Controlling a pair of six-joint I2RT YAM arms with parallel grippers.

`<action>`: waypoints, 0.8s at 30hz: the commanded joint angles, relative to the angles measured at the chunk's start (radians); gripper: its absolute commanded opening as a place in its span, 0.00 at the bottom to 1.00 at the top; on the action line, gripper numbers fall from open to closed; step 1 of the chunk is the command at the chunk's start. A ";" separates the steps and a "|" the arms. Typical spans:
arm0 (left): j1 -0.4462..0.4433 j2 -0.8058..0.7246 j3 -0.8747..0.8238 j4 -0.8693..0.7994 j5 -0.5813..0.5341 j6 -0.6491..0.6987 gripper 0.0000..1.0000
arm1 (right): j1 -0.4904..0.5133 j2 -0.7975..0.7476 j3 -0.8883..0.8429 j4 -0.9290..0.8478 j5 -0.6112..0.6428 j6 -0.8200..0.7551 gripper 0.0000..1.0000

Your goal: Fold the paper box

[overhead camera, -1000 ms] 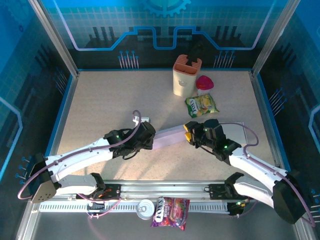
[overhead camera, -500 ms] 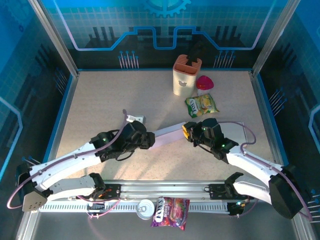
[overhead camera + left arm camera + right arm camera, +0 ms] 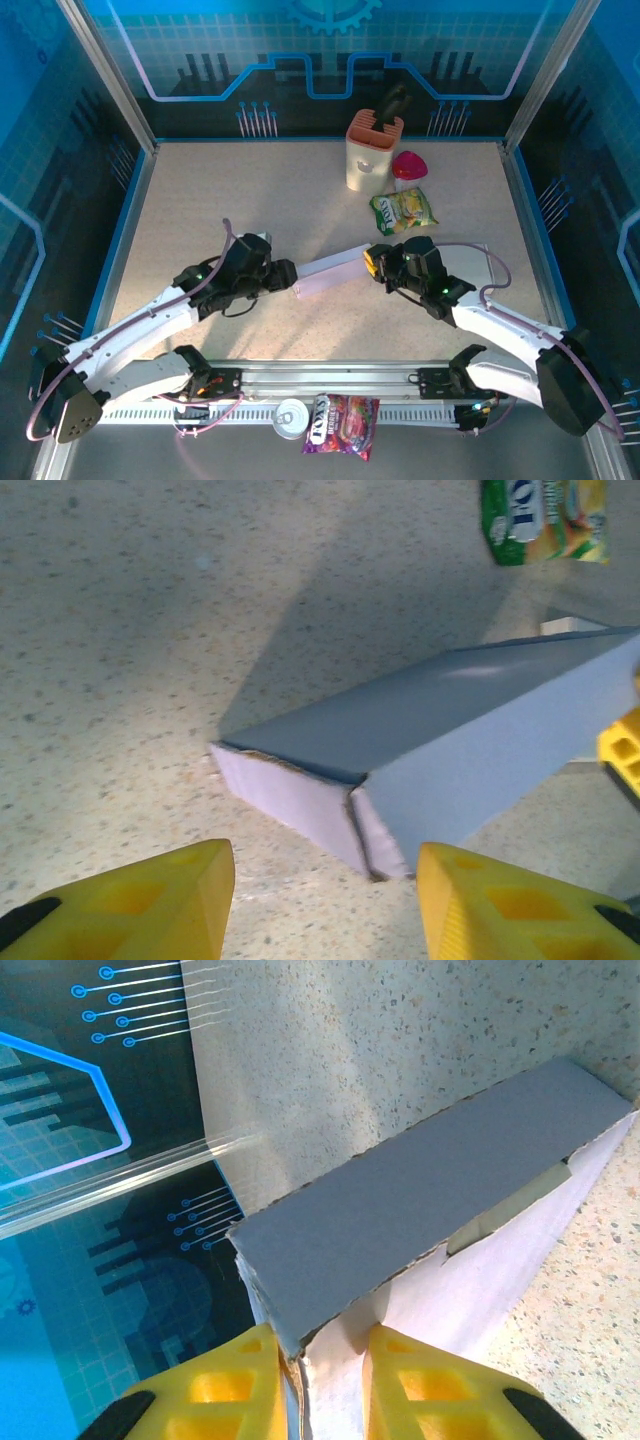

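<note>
Paper box (image 3: 335, 272) looks basically formed. Left gripper (image 3: 286, 277) sits open just off its closed-ish end; right gripper (image 3: 376, 265) pinches the other end, where flaps seem untucked.

table top (image 3: 200, 210): flat, speckled beige, bordered by a blue edge strip (image 3: 126, 215); back wall (image 3: 200, 50): blue panel printed with grid and circuit-line graphics; side wall (image 3: 40, 150): similar blue print; aluminium posts (image 3: 105, 75) at the rear corners; slotted aluminium rail (image 3: 340, 378) along the near edge; brightest light on the table's centre
</note>
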 commanded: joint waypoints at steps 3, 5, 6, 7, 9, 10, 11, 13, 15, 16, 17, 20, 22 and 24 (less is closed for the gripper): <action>0.008 0.015 -0.022 0.077 0.062 -0.022 0.49 | 0.010 0.037 -0.023 -0.059 0.009 0.000 0.21; 0.008 0.011 -0.039 0.078 0.060 -0.027 0.48 | 0.010 0.037 -0.023 -0.056 0.008 -0.001 0.21; 0.008 0.007 -0.047 0.074 0.055 -0.026 0.46 | 0.010 0.038 -0.023 -0.056 0.008 0.000 0.21; 0.009 0.002 -0.055 0.071 0.051 -0.026 0.46 | 0.010 0.037 -0.023 -0.056 0.008 -0.001 0.20; 0.014 -0.010 -0.069 0.071 0.047 -0.027 0.44 | 0.010 0.038 -0.023 -0.058 0.010 0.000 0.20; 0.017 -0.014 -0.073 0.073 0.045 -0.027 0.43 | 0.010 0.039 -0.022 -0.058 0.010 0.000 0.20; 0.021 -0.014 -0.077 0.075 0.046 -0.027 0.42 | 0.010 0.040 -0.023 -0.057 0.010 0.000 0.20; 0.027 -0.008 -0.085 0.086 0.054 -0.023 0.40 | 0.010 0.046 -0.020 -0.055 0.008 0.000 0.20; 0.033 0.003 -0.092 0.094 0.059 -0.016 0.39 | 0.010 0.050 -0.021 -0.052 0.007 0.000 0.20; 0.037 0.008 -0.098 0.095 0.059 -0.014 0.39 | 0.011 0.053 -0.020 -0.051 0.007 0.001 0.20; 0.042 0.014 -0.102 0.096 0.058 -0.011 0.37 | 0.010 0.054 -0.021 -0.053 0.007 0.002 0.20; 0.055 0.021 -0.127 0.103 0.052 -0.006 0.29 | 0.010 0.058 -0.023 -0.054 0.010 0.001 0.20; 0.062 0.025 -0.144 0.107 0.044 -0.001 0.22 | 0.010 0.064 -0.027 -0.053 0.012 0.002 0.20; 0.065 0.033 -0.157 0.112 0.047 0.004 0.19 | 0.010 0.073 -0.033 -0.046 0.013 0.002 0.20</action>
